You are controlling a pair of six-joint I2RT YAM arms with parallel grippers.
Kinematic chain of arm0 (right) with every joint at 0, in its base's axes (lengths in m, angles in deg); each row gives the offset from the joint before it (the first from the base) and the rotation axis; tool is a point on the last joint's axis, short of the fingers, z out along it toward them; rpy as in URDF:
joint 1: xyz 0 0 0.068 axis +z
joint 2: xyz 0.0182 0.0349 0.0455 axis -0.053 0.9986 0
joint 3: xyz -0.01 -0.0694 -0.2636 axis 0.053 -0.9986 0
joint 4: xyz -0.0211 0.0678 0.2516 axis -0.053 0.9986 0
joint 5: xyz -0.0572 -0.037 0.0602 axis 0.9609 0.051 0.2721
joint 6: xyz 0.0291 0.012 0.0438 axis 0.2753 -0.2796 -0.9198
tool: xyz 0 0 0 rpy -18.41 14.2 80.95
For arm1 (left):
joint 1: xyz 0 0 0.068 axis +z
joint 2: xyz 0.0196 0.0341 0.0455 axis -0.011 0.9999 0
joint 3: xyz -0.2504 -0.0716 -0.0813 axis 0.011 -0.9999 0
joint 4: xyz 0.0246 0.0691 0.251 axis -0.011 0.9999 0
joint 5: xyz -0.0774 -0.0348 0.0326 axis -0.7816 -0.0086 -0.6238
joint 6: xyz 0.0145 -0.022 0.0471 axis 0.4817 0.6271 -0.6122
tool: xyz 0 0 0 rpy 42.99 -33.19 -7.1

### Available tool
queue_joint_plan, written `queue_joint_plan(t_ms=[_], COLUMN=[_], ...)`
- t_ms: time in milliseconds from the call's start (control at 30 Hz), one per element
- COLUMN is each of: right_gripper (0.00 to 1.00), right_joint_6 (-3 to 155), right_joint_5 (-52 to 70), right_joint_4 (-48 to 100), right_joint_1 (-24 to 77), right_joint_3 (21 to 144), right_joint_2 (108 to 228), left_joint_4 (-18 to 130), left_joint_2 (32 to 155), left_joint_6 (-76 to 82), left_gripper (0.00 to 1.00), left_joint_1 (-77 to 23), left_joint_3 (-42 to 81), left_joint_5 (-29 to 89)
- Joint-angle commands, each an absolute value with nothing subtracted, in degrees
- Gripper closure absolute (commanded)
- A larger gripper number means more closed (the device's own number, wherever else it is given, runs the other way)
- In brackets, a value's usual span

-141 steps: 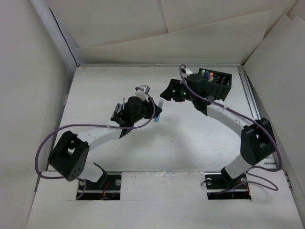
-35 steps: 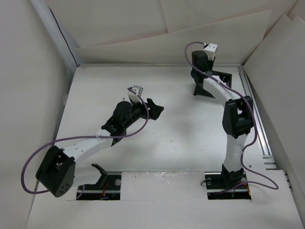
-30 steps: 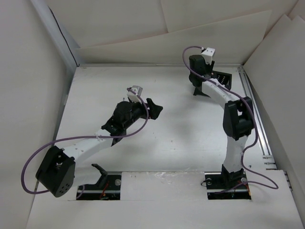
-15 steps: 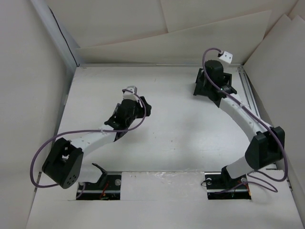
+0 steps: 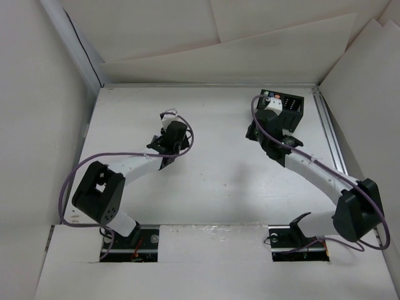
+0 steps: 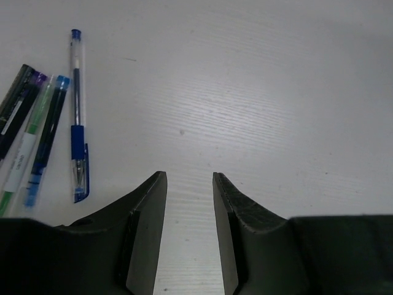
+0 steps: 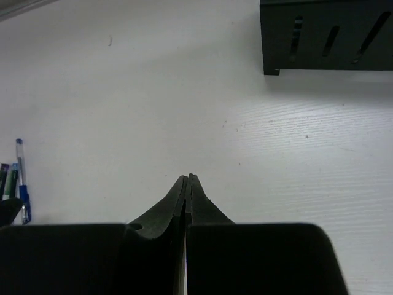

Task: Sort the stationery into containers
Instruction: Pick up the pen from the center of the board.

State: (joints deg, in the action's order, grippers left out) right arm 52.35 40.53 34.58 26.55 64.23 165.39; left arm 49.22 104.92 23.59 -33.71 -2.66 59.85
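Several pens lie side by side on the white table at the left of the left wrist view: a clear pen with a blue cap [image 6: 77, 117], a light blue and black one [image 6: 48, 138] and a green one [image 6: 18, 169]. My left gripper [image 6: 189, 175] [image 5: 172, 140] hangs to their right, open by a narrow gap, with only bare table between its fingers. The black organiser box [image 5: 289, 106] [image 7: 325, 37] stands at the back right, with a few coloured pieces [image 5: 268, 95] in its left end. My right gripper [image 7: 188, 177] [image 5: 253, 133] is shut on nothing, just left of the box.
White walls close in the table [image 5: 219, 169] on the left, back and right. A metal rail [image 5: 330, 137] runs along the right edge. In the right wrist view the pens [image 7: 19, 178] show small at the far left.
My right arm has come down from over the organiser to its near-left side and its jaws have shut. My left arm has drawn back to the left and its jaws have narrowed.
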Motion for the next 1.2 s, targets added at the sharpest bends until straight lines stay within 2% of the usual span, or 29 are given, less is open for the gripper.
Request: queue_joint_plan(t_ms=[0,100,200,267,400,433,500,567,700,1000,1100,1167], right_gripper=[1.0,1.0,1.0,1.0,1.0,1.0,1.0,1.0,1.0,1.0,1.0,1.0], right_joint_6=[52.2,52.2,52.2,52.2,52.2,52.2,52.2,52.2,52.2,52.2,52.2,52.2], right_joint_5=[39.0,36.5,36.0,34.8,33.1,33.1,33.1,33.1,33.1,32.6,32.6,32.6], right_joint_4=[34.1,34.1,34.1,33.4,32.9,32.9,32.9,32.9,32.9,32.9,32.9,32.9], right_joint_1=[26.6,27.1,27.1,27.1,27.1,27.1,27.7,27.7,28.3,28.3,28.3,28.3], right_joint_3=[62.9,60.0,58.1,57.3,57.3,57.3,57.3,57.3,57.3,57.3,57.3,57.3], right_joint_2=[160.9,158.2,156.8,156.3,156.8,157.4,157.4,156.7,156.1,155.6,155.6,155.6], left_joint_4=[53.2,54.7,56.0,57.2,58.6,58.6,59.4,60.2,60.8,60.2,60.2,59.7], left_joint_2=[104.6,105.3,106.7,108.5,109.2,109.2,109.2,109.8,111.3,114.5,115.1,115.9], left_joint_6=[25.7,26.9,28.0,28.8,30.1,30.1,30.1,30.7,30.8,30.8,30.2,30.2], left_gripper=[0.68,0.7,0.78,0.89,0.89,0.79,0.65,0.6,0.6,0.73,0.73,0.78], left_joint_1=[-31.7,-30.3,-28.9,-28.1,-25.9,-25.9,-25.9,-25.9,-25.3,-24.1,-24.1,-24.1], left_joint_3=[-1.0,-1.6,-1.6,-1.0,-1.0,-1.0,-1.0,-1.0,-0.4,0.7,0.7,1.2], left_joint_5=[63.1,63.7,63.8,63.1,62.3,62.3,63.0,63.7,63.7,62.4,62.4,61.9])
